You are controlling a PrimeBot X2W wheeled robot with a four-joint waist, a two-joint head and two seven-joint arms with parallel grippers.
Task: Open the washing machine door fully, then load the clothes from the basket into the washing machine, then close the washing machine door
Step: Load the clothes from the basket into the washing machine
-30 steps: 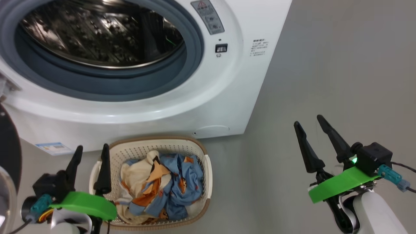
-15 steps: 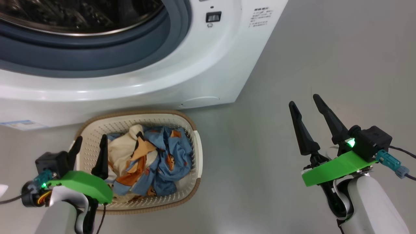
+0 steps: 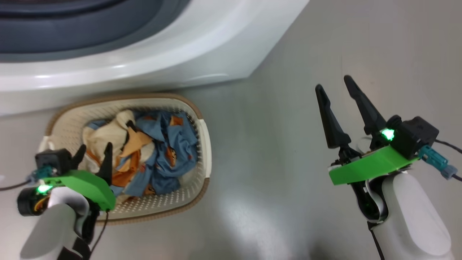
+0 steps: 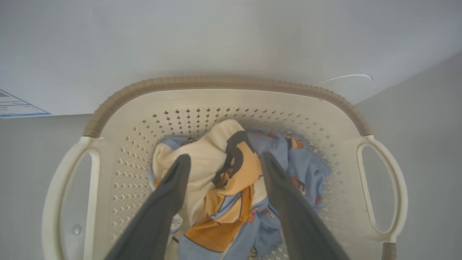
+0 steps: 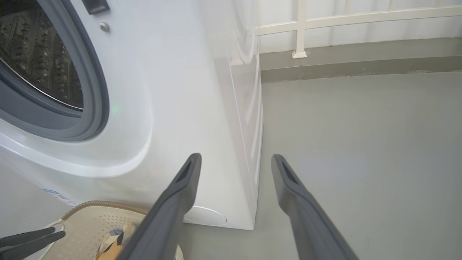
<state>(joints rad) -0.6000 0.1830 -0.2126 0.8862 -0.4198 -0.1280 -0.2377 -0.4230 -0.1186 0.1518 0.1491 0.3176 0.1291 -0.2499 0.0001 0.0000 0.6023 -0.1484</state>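
The cream basket (image 3: 202, 144) with its brown rim stands on the floor against the white washing machine (image 3: 202, 47). It holds the clothes (image 3: 162, 151), crumpled light blue, cream and orange. My left gripper (image 3: 94, 150) hangs open over the left part of the pile. In the left wrist view its fingers straddle a cream and orange fold of the clothes (image 4: 223, 169) inside the basket (image 4: 223, 82), touching nothing that I can make out. My right gripper (image 3: 332, 83) is open over bare floor, right of the machine. The drum (image 5: 36, 54) lies uncovered. The washing machine door is out of view.
Grey floor (image 3: 270, 162) stretches right of the basket and the machine. A white railing post (image 5: 299, 54) and a low kerb stand at the far wall. A blue label (image 4: 14, 106) sits low on the machine's front. My left gripper's fingers (image 5: 29, 240) show over the basket (image 5: 94, 213).
The head camera has tilted down, so the machine has slid up the picture. My left gripper has moved from the basket's left rim to over the clothes. Both grippers stay open.
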